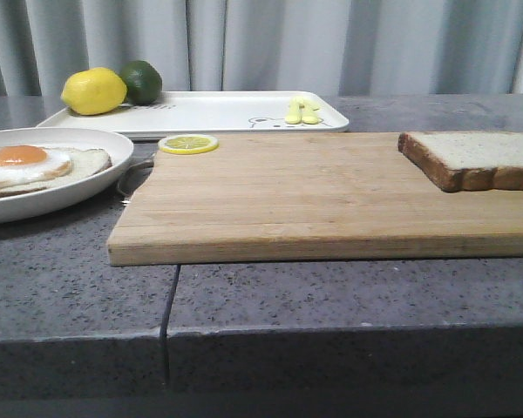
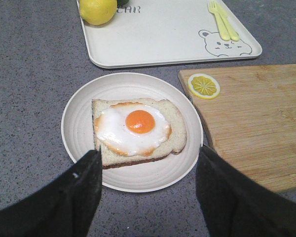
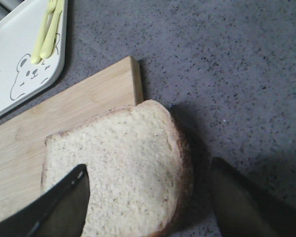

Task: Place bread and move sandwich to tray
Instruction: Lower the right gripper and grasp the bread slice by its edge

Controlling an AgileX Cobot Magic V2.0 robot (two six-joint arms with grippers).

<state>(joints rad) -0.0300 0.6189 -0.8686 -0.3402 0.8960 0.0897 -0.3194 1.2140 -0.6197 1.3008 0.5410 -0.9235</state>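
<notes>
A speckled grey stone counter [image 1: 349,296] fills the lower half of the front view, with a seam running down at lower left; pale grey pleated curtains [image 1: 270,43] close off the top of the frame.

A bamboo cutting board [image 1: 314,200] with visible glued strips lies across the centre. At its right edge rests the bread [image 1: 475,158], a thick slice with pale flecked crumb and dark crust (one corner overhangs the board in the right wrist view). A lemon slice [image 1: 188,144] sits on the board's upper left corner.

At left, a shallow round plate [image 1: 87,187] with ringed grooves holds the sandwich [image 1: 35,167]: flat bread topped by a glossy fried egg with an orange yolk. Behind, along the upper middle, lies the tray [image 1: 227,113], flat, matte white, round-cornered, printed with a bear. It carries a lemon [image 1: 93,91] and an avocado [image 1: 141,81] at its left end, and yellow cutlery [image 1: 302,111] at its right.

The left gripper [image 2: 148,190] hangs part open above the plate's near rim, holding nothing. The right gripper [image 3: 148,202] is wide, its dark fingers straddling the bread without touching.
</notes>
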